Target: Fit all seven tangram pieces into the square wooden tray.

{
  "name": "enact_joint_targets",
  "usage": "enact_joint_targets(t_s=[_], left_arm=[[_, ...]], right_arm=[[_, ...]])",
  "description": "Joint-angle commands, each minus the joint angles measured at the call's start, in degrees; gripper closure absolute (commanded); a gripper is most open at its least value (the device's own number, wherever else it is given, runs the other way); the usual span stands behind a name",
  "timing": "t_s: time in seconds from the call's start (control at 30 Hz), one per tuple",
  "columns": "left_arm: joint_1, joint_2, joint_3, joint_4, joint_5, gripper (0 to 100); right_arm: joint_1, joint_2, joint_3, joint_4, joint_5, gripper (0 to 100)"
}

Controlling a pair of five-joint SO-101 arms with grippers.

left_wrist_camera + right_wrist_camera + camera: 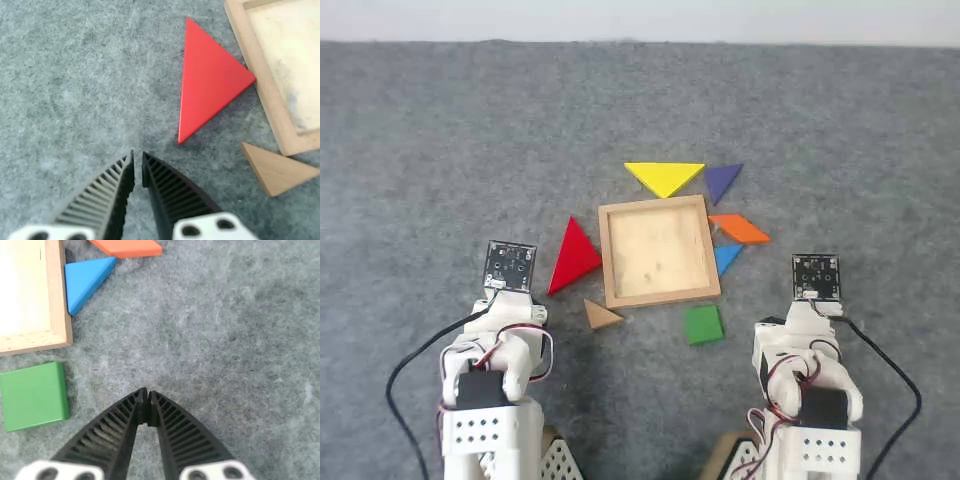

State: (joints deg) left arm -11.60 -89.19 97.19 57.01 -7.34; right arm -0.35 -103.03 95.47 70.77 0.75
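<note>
The square wooden tray (612,262) lies in the middle of the grey mat with nothing inside it. Around it lie a yellow triangle (664,176), a purple triangle (722,181), an orange parallelogram (741,229), a blue triangle (725,258), a green square (704,324), a tan wooden triangle (600,314) and a red triangle (573,255). My left gripper (138,160) is slightly open over bare mat, a short way from the red triangle (207,77) and the tan triangle (276,170). My right gripper (147,393) is shut, beside the green square (34,395) and near the blue triangle (85,280).
Both arm bases (490,400) (805,395) stand at the near edge of the mat. Open grey mat stretches to the far left, far right and behind the pieces. The tray's corner (57,335) lies close to the green square.
</note>
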Motion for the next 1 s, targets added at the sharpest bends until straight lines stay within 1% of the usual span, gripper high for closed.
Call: enact_joint_targets(t_s=[0.0, 0.3, 0.57, 0.7, 0.8, 0.87, 0.93, 0.97], left_arm=[[-0.44, -1.23, -1.45, 0.26, -0.35, 97], [-0.09, -1.23, -1.45, 0.44, -0.18, 97], [5.54, -1.23, -1.45, 0.35, -0.35, 96], [12.22, -1.23, -1.45, 0.62, -0.44, 96], [15.21, -1.23, -1.45, 0.7, -0.26, 96], [15.3, -1.23, -1.63, 0.7, -0.44, 96], [15.74, -1.23, -2.24, 0.88, -0.97, 96], [15.47, -1.23, -3.3, 2.2, -2.9, 96]], right_arm=[[0.57, -0.48, 0.97, 0.66, 0.79, 98.7], [0.48, -0.48, 0.97, 0.66, 0.62, 98.7], [0.4, -0.48, 0.97, 0.66, 0.44, 98.7], [-0.04, -0.48, 0.97, 0.4, 0.88, 98.7], [-2.95, -0.48, 0.97, 0.66, 1.14, 98.6], [-3.03, -0.48, 0.97, 0.75, 4.4, 98.6], [-2.86, -0.48, 0.97, 2.24, 11.16, 98.6], [-2.86, -0.48, 0.97, 3.03, 15.12, 98.7]])
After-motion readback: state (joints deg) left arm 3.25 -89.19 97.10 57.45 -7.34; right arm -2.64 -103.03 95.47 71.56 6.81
